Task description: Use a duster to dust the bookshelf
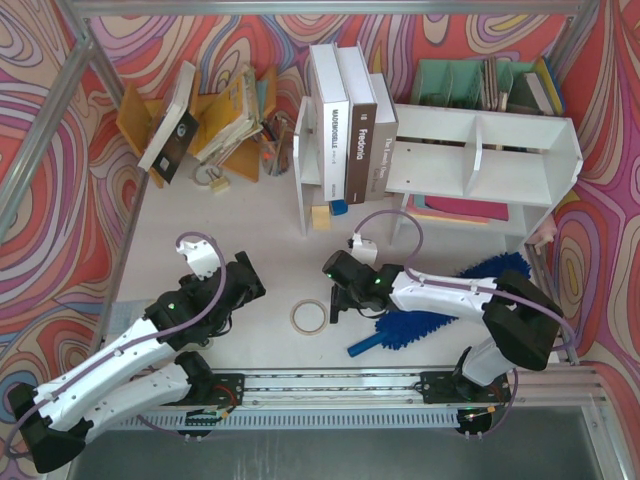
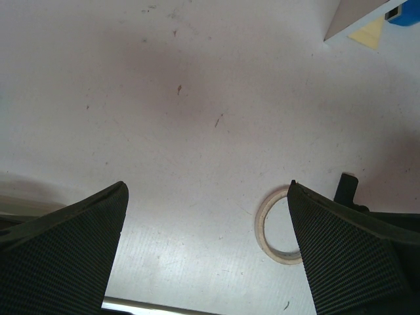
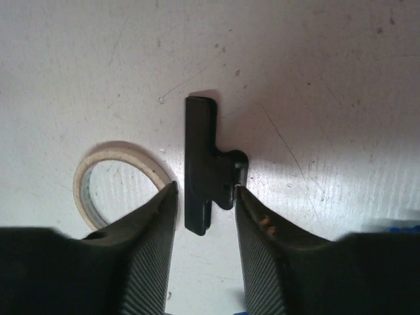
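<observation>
The right claw (image 3: 205,187) hangs low over the table (image 1: 230,230), jaws parted only narrowly on either side of a black binder clip (image 3: 200,164), with no firm hold showing. The left claw (image 2: 207,190) gapes wide, holding nothing. The duster (image 1: 420,325) lies untouched near the table's near-right corner, partly under the right arm. A swing of that arm could drag it, or knock the tape ring (image 1: 308,316) beside the clip. The bookshelf (image 1: 500,125) stands toward the far-right corner. Nothing shows in its 2 upper compartments, but 3 tall books (image 1: 352,110) at its left end could topple under a careless sweep. Behind it, a teal organizer (image 1: 445,80) holds folders, and a yellow rack (image 1: 225,110) at the far-left holds books.
</observation>
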Motion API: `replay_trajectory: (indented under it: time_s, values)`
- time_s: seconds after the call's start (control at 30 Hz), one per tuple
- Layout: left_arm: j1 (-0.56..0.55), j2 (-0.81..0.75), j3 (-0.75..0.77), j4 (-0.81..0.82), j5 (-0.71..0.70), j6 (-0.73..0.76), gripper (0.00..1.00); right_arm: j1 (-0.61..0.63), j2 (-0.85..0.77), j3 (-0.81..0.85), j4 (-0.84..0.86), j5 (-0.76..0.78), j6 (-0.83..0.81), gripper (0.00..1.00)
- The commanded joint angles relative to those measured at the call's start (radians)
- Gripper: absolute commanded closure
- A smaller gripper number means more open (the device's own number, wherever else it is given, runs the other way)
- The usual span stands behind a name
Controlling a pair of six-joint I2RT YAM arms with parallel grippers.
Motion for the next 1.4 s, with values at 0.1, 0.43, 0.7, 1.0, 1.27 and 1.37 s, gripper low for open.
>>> replay_trajectory:
  time_s: [0.1, 0.43, 0.7, 1.0, 1.27, 1.37]
  values:
    - [-0.003, -0.011, -0.019, -0.034, -0.023, 0.011, 0.02, 0.006, -0.053, 0.059, -0.186, 0.124, 0.068, 0.40]
    - [-0.003, -0.045, -0.020, -0.044, -0.029, 0.023, 0.02, -0.041, -0.202, 0.077, -0.515, 0.259, 0.181, 0.30]
    - [-0.004, -0.041, -0.032, -0.029, -0.011, 0.019, 0.01, -0.182, -0.280, 0.025, -0.655, 0.275, 0.271, 0.28]
    - [-0.004, -0.056, -0.063, -0.015, 0.003, 0.008, 0.01, -0.408, -0.347, -0.049, -0.629, 0.269, 0.181, 0.28]
    - [-0.004, -0.071, -0.075, -0.023, 0.010, 0.015, 0.02, -0.657, -0.376, -0.122, -0.531, 0.161, 0.022, 0.27]
    - [-0.004, -0.076, -0.081, -0.019, 0.003, 0.016, 0.02, -0.712, -0.374, -0.139, -0.511, 0.148, 0.001, 0.27]
